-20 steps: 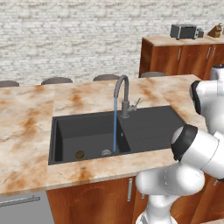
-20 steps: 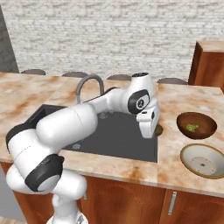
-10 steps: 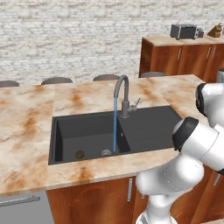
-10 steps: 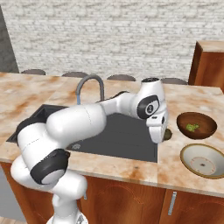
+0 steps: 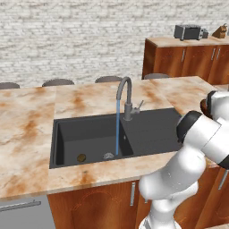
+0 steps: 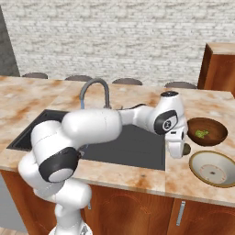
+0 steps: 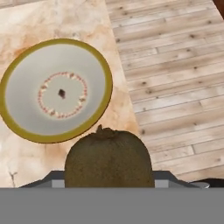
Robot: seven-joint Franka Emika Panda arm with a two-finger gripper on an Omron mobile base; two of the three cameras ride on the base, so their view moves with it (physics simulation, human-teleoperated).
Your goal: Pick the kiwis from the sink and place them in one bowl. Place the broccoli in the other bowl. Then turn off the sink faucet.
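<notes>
The gripper (image 6: 181,150) is clenching one kiwi (image 7: 109,158), carrying it toward the cream bowl (image 7: 56,89) lying just ahead and below. The other kiwi (image 5: 81,158) is waiting far behind in the sink (image 5: 147,129), while the broccoli (image 6: 201,134) is already sitting in the wooden bowl (image 6: 207,124) beside the gripper.

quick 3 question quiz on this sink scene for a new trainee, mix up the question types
1. True or false: the faucet is running.
2. What is the hand carrying? A) a kiwi B) the broccoli C) nothing
3. Fill in: the broccoli lies in the ___ bowl.

Key:
1. True. A blue stream falls from the spout into the sink.
2. A. The hand is shut on a brown kiwi near the pale bowl, which holds no fruit yet. A second kiwi is in the sink.
3. Dark brown.
</notes>
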